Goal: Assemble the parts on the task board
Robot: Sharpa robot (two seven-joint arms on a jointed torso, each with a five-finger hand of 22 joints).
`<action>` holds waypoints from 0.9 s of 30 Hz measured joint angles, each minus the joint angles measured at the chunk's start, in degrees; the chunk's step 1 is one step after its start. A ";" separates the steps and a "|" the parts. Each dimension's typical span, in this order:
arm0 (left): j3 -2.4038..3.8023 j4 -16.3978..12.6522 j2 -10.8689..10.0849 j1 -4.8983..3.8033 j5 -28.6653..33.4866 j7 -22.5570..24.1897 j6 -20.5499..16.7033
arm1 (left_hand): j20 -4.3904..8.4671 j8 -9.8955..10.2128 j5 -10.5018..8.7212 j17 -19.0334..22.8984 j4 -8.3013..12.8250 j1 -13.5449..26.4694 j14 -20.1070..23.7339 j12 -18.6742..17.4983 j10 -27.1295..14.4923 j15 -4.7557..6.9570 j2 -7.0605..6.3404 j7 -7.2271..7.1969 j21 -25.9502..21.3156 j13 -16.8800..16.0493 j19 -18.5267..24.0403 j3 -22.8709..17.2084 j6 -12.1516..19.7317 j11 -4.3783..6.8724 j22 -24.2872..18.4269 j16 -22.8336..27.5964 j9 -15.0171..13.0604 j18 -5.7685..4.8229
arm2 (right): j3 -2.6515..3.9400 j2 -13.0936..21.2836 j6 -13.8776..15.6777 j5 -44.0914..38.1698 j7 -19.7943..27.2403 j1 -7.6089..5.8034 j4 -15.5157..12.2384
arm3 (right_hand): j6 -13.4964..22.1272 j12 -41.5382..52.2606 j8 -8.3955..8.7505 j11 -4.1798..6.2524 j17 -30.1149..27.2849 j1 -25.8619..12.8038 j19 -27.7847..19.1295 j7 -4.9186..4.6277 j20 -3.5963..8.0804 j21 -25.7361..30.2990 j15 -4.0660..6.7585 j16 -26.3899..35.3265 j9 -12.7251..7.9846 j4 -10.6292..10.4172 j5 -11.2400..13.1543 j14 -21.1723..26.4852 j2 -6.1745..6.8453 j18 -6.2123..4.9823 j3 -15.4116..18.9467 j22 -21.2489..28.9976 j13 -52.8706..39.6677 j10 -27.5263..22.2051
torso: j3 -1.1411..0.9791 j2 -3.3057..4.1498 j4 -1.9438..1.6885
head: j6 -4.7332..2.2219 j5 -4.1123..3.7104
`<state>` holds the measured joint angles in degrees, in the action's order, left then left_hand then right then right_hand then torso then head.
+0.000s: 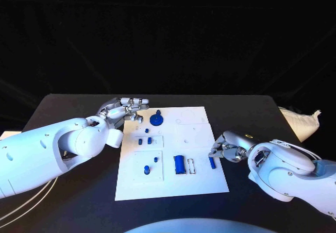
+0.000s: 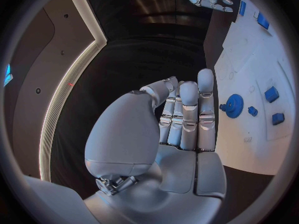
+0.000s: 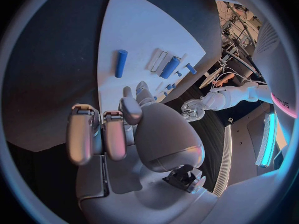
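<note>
Head view: both hands at the edges of the task board, nothing held

Head view places the white task board (image 1: 170, 155) in the middle of the black table (image 1: 70, 107). Several blue parts are seen on it: a round gear-shaped part (image 1: 156, 118) near the far left corner, small parts (image 1: 145, 141) below it, two small parts (image 1: 147, 169) in the near left field, a long block (image 1: 180, 164) in the middle of the near half, and a slim bar (image 1: 212, 162) close to the right edge.

The left hand (image 1: 125, 112) is found at the far left edge of the board, just beside the gear-shaped part. In the left wrist view its fingers (image 2: 189, 115) are held straight and pressed together, the thumb is folded over the palm, and nothing is gripped; the gear-shaped part (image 2: 234, 105) lies just past the fingertips, apart from them.

The right hand (image 1: 225, 149) is located at the right edge of the board, just beside the slim bar. In the right wrist view its fingers (image 3: 92, 137) are curled in, and no part is seen between them; the slim bar (image 3: 120, 63) lies free on the board ahead of them. Whether the fingertips touch the board cannot be told.
</note>
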<state>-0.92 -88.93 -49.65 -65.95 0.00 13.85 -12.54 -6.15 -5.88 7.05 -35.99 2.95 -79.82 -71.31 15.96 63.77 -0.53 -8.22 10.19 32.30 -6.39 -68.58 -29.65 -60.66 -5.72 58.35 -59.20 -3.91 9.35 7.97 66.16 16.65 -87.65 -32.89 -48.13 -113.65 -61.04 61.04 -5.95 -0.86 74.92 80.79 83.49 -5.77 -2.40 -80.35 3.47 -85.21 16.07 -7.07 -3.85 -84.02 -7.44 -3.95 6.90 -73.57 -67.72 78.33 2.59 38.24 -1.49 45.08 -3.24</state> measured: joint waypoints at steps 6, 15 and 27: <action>-0.01 0.05 0.17 0.01 -0.05 0.00 0.08 | 0.00 0.00 0.00 0.00 0.00 0.00 0.00 0.00 0.00 0.00 0.00 0.00 0.00 0.00 0.00 0.00 0.00 0.00 0.00 0.00 0.00 0.00 | -0.02 -0.07 -0.36 -2.77 -0.16 0.02 1.42 | -1.80 -0.32 0.00 0.12 0.00 -3.61 0.00 0.44 0.00 0.00 0.02 0.00 -0.60 -2.90 -0.31 0.00 2.02 0.00 0.39 0.04 -0.28 -0.05 | -0.04 -0.04 0.07 | 0.04 -0.44; -0.02 0.07 0.16 0.04 -0.11 0.00 0.14 | 0.00 0.00 0.00 -0.01 0.00 0.00 0.00 0.00 0.00 0.00 0.00 0.00 0.00 0.00 0.00 0.00 0.00 0.00 0.01 0.00 0.00 0.01 | -0.06 -1.44 -3.30 -6.07 -0.66 0.71 3.00 | -3.44 -1.06 0.00 0.41 -0.01 -6.92 0.00 1.06 0.00 0.00 0.02 0.00 -0.16 -5.85 -4.75 0.00 5.08 0.00 2.12 0.45 -0.09 0.24 | -0.03 -0.04 0.00 | 0.20 -0.58; -0.02 0.09 0.13 0.04 -0.17 -0.02 0.18 | 0.00 0.00 0.00 -0.01 0.00 0.00 0.00 0.00 0.00 0.00 0.00 0.00 0.00 0.00 0.00 0.00 0.00 0.00 0.01 0.00 0.00 0.01 | -0.10 -2.84 -7.82 -9.56 -1.03 1.60 3.97 | -3.88 -1.06 0.00 0.41 -0.01 -6.72 0.00 1.10 0.01 0.01 0.02 0.00 0.32 -6.31 -5.70 0.00 6.12 0.00 2.57 0.64 -0.03 0.24 | -0.03 -0.03 0.03 | 0.47 -0.35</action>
<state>-0.94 -88.85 -49.52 -65.90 -0.17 13.84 -12.36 -6.15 -5.88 7.05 -35.99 2.95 -79.82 -71.31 15.96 63.77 -0.53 -8.22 10.19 32.30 -6.39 -68.58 -29.66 -60.66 -5.72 58.35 -59.19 -3.91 9.36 7.87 63.32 8.83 -97.21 -33.92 -46.53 -109.67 -64.93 59.99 -5.95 -0.46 74.91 74.07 83.49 -4.67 -2.39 -80.34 3.49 -85.21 16.39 -13.38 -9.54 -84.02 -1.32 -3.95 9.47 -72.93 -67.76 78.57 2.55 38.21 -1.46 45.55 -3.59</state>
